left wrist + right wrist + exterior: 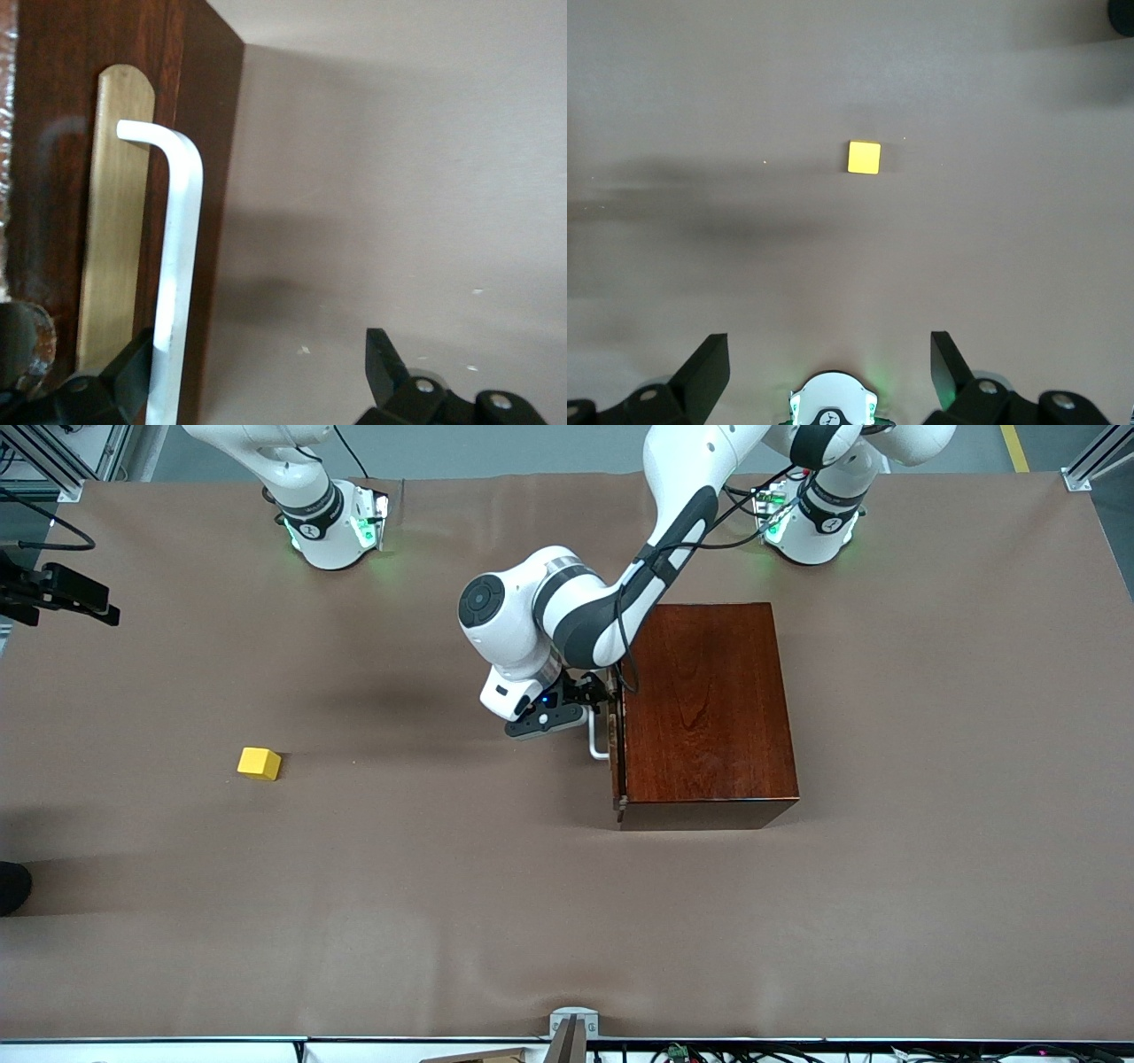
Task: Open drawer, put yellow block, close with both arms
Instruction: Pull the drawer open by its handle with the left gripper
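We hold our left gripper [592, 707] wide open and empty at the drawer [617, 735], one finger [133, 376] beside its upright white handle [177, 266], the bar already between them.

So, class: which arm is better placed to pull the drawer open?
The left: its open claw already straddles the drawer's white handle. The right claw hangs open above the yellow block.

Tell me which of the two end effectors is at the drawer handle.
The left end effector: its open fingers straddle the white handle of the drawer. The right end effector hangs open high above the yellow block.
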